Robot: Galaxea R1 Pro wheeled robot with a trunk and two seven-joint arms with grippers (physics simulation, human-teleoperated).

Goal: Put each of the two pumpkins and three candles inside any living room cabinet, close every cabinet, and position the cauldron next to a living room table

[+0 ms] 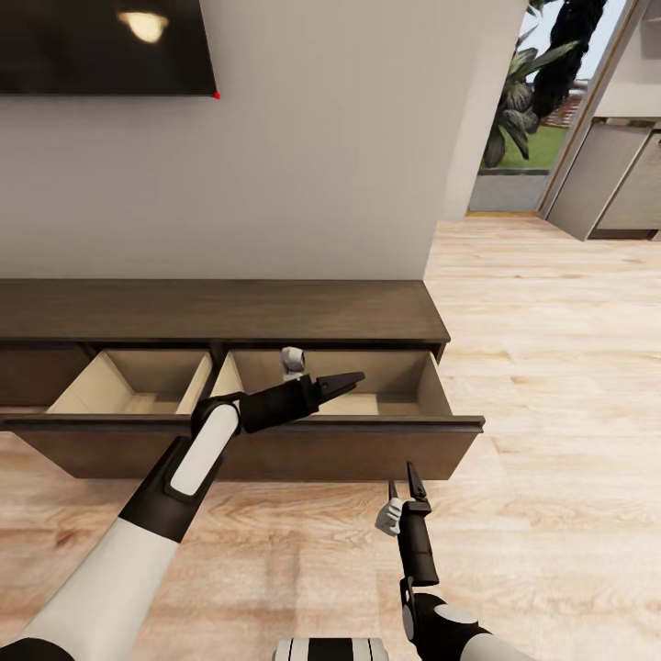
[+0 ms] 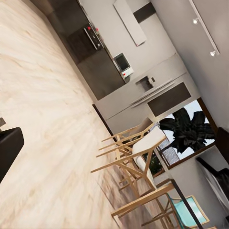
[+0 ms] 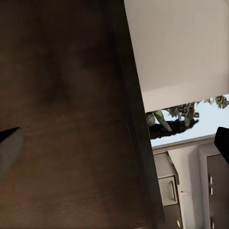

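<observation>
Nearest the head camera, the right gripper (image 1: pixel 405 481) points away from the robot over the pale wood floor (image 1: pixel 551 367), just short of the pulled-out drawer front; its two thin dark fingers stand apart with nothing between them, so it is open; in the right wrist view one fingertip sits at each side of the frame with dark brown wood spanning the gap.

Beyond it and to its left, the left gripper (image 1: pixel 341 383) reaches sideways over the right-hand open drawer (image 1: pixel 404 376) of the cabinet (image 1: pixel 220 312); its fingers stand wide apart, open, with nothing visibly held; the left wrist view looks between two dark fingertips across the floor toward wooden stools (image 2: pixel 138 157) and dark kitchen units (image 2: pixel 90 52).

On the left gripper, seen against that right-hand drawer, sits a small pale grey piece that is part of the gripper; to the left of the gripper a second open drawer (image 1: pixel 138 381) shows its pale wood interior; above the cabinet hangs a dark screen (image 1: pixel 106 46) on the white wall.
</observation>
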